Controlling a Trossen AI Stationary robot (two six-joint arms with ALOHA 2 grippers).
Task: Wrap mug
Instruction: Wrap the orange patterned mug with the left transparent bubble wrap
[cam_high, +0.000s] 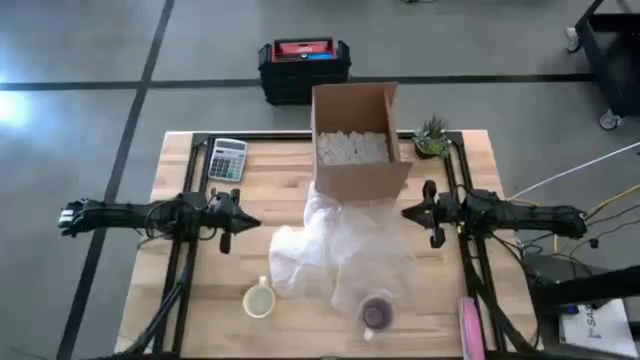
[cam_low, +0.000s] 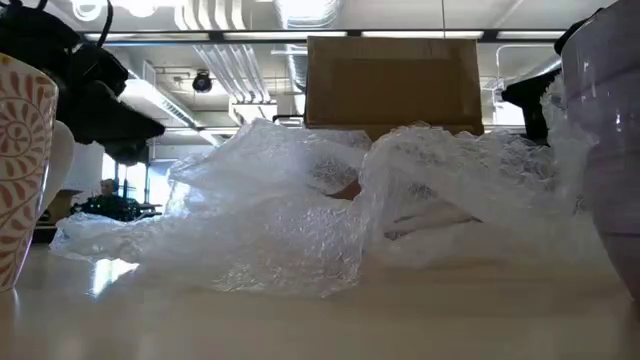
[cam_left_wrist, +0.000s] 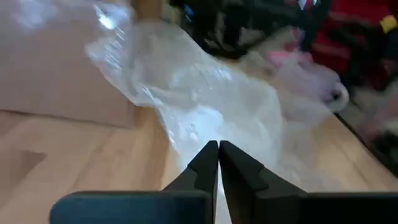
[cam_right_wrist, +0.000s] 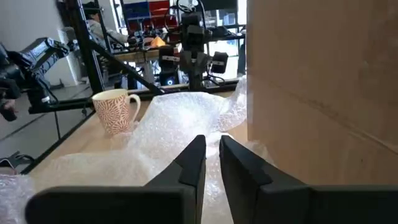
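A crumpled sheet of clear bubble wrap (cam_high: 340, 250) (cam_low: 330, 210) lies on the middle of the wooden table. A purple mug (cam_high: 377, 315) (cam_low: 610, 150) stands upright at the wrap's near end, with wrap lying against it. A cream patterned mug (cam_high: 258, 300) (cam_right_wrist: 115, 111) stands upright on bare wood near the front left. My left gripper (cam_high: 250, 222) (cam_left_wrist: 219, 149) hovers shut, just left of the wrap. My right gripper (cam_high: 406, 212) (cam_right_wrist: 212, 144) hovers at the wrap's right side, in front of the box, with a narrow gap between its fingertips and nothing in it.
An open cardboard box (cam_high: 355, 140) with white filling stands at the far middle, and the wrap's far edge lies against it. A calculator (cam_high: 227, 158) lies at the far left, a small plant (cam_high: 432, 138) stands at the far right, and a pink object (cam_high: 470, 325) lies at the near right.
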